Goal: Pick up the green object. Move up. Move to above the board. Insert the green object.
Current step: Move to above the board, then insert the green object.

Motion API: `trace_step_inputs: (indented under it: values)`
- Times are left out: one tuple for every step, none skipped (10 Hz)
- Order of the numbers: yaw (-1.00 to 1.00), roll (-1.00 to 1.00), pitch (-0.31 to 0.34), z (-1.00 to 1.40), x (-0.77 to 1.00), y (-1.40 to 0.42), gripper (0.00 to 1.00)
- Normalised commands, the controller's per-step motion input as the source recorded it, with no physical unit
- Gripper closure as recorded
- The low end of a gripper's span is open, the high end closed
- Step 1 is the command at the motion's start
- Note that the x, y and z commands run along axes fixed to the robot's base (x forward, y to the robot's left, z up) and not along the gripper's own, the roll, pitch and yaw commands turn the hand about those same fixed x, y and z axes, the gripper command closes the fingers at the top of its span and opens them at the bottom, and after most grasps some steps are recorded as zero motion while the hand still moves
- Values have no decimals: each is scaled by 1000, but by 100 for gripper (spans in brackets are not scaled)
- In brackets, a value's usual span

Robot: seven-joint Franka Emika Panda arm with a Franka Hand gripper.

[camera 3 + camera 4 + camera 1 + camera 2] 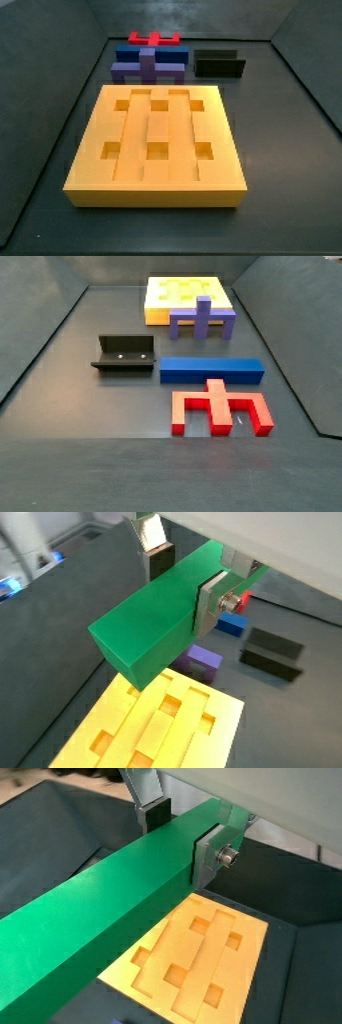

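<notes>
Between the hand's (187,574) fingers, green object (154,624), above the board (140,727).

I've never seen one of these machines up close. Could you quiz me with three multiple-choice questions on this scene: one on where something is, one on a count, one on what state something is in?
1. Where is the green object?
A. Lying on the floor beside the red block
B. Clamped between the fingers of the gripper, up above the board
C. Already seated in the board

2. How many square holes does the board show in a side view?
A. Four
B. Six
C. Nine

3. What state is the gripper in?
A. Shut on the green object
B. Open and holding nothing
C. Shut on the purple block

Answers:
1 B: both wrist views show the bar held in the fingers with the board lower down.
2 B: a side view shows two rows of three.
3 A: a silver plate presses on each side of the bar.
</notes>
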Motion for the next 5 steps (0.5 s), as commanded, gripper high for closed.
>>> trace_step_inputs:
  values:
    - [933,45,215,34,49,-17,100]
    - [579,47,196,35,60,-20,100]
    - [428,44,181,31,67,-22,100]
    - [217,40,158,25,69,-23,100]
    - [0,0,0,-17,0,0,100]
